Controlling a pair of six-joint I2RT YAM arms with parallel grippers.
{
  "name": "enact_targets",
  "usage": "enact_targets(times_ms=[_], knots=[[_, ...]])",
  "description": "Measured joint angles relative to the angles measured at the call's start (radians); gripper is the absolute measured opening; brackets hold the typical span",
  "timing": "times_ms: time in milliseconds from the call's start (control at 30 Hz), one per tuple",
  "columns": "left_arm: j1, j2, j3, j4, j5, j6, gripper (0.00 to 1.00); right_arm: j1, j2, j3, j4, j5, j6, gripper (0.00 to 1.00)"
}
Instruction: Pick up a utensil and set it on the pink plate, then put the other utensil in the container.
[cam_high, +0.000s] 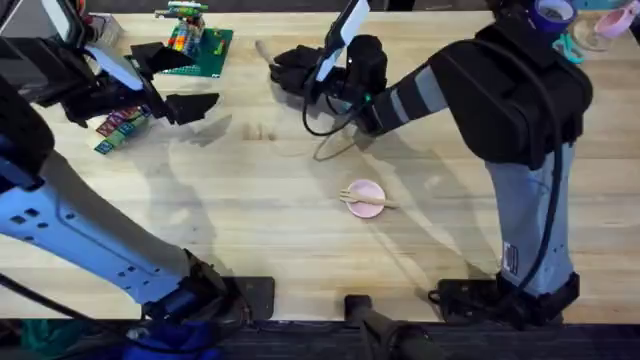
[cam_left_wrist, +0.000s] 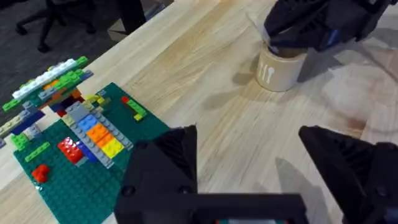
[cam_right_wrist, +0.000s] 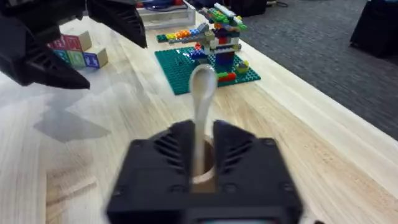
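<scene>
The fork lay on the pink plate in the middle of the table. The right gripper pinched the spoon right over the brown cup at the far side, hiding most of the cup from above. The left gripper was spread open with nothing in it, near the green brick board and the colored blocks.

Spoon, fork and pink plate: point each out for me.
spoon (cam_right_wrist: 202, 87), right wrist view, on its oval bowl.
fork (cam_high: 366, 201), overhead view, on its handle.
pink plate (cam_high: 371, 188), overhead view, on its bare far rim.
</scene>
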Motion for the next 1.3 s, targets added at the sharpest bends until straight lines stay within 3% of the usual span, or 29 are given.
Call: enact_targets(times_ms=[167, 200, 233, 867, 1300], knots=[[0.000, 0.000, 0.000, 0.000, 0.000, 0.000, 0.993, 0.000, 0.000, 0.000, 0.000, 0.000, -0.001, 0.843], [0.000, 0.000, 0.000, 0.000, 0.000, 0.000, 0.993, 0.000, 0.000, 0.000, 0.000, 0.000, -0.006, 0.953], [0.000, 0.000, 0.000, 0.000, 0.000, 0.000, 0.993, 0.000, 0.000, 0.000, 0.001, 0.000, -0.005, 0.985], [0.000, 0.000, 0.000, 0.000, 0.000, 0.000, 0.993, 0.000, -0.005, -0.001, 0.058, -0.022, 0.000, 0.996], [0.000, 0.000, 0.000, 0.000, 0.000, 0.000, 0.993, -0.009, -0.331, -0.009, -0.526, -0.069, 0.015, 0.996]])
